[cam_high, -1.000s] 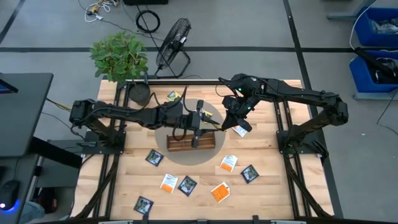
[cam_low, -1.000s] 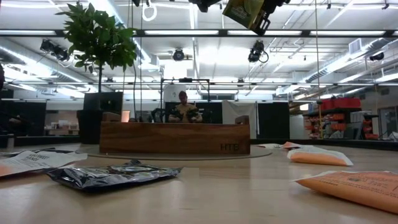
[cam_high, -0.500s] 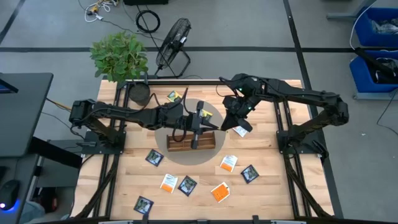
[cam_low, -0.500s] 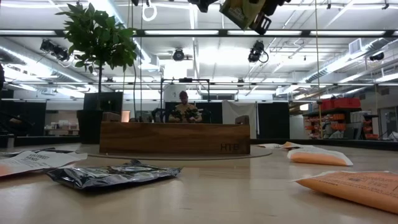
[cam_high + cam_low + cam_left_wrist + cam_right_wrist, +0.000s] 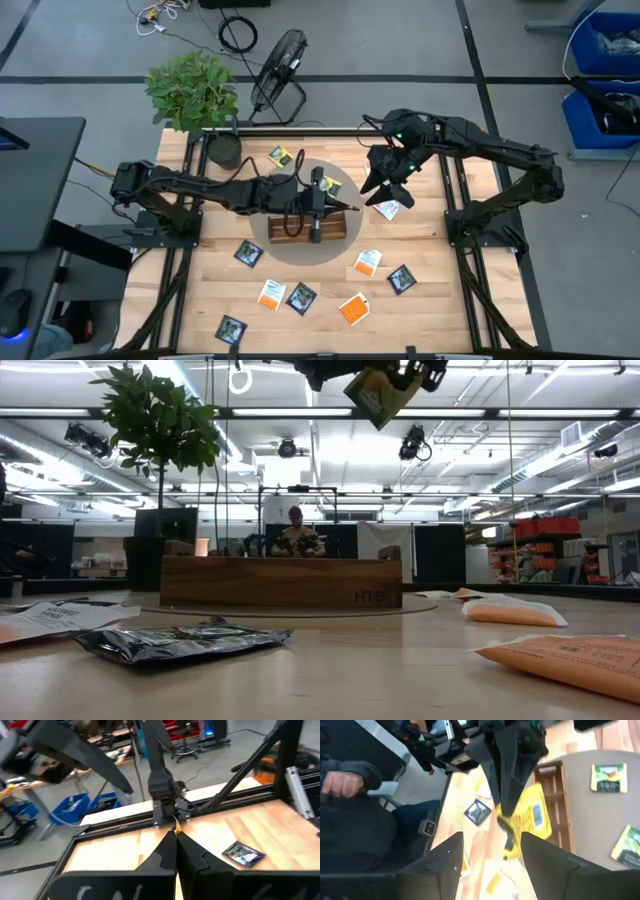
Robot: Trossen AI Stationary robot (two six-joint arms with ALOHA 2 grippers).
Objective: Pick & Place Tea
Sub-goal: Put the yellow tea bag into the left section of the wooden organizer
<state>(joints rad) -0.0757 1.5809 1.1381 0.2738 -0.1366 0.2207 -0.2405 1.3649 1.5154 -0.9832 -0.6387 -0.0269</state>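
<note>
A yellow-green tea sachet [image 5: 532, 817] hangs high above the table, showing at the top of the low view [image 5: 378, 390]. My left gripper [image 5: 175, 834] reaches in from the table's left over the long brown wooden tray [image 5: 310, 230] and is shut on the sachet. My right gripper [image 5: 491, 840] stands open just to the right of it [image 5: 388, 188], its fingers apart and clear of the sachet. Several more tea sachets lie flat on the table, among them a yellow-green one [image 5: 281, 156] and a navy one [image 5: 248, 253]. My left gripper pinches one edge of the sachet [image 5: 176, 826] between its two shut fingers [image 5: 509, 790]. The fingers come nearly level from the table's left. The sachet hangs tilted below them, lifted clear above the tray.
The tray sits on a round grey mat [image 5: 345, 250] at mid-table. Orange sachets [image 5: 353, 308] and navy ones [image 5: 402, 279] are scattered over the near half. A potted plant [image 5: 195, 95] stands at the far left corner. A seated person's hand [image 5: 340, 780] shows beyond the table.
My right gripper has opened, let go of the yellow-green sachet and risen a little away from it toward the table's right. The sachet stays high above the tray in my left gripper, now tipped further and shifted slightly left.
</note>
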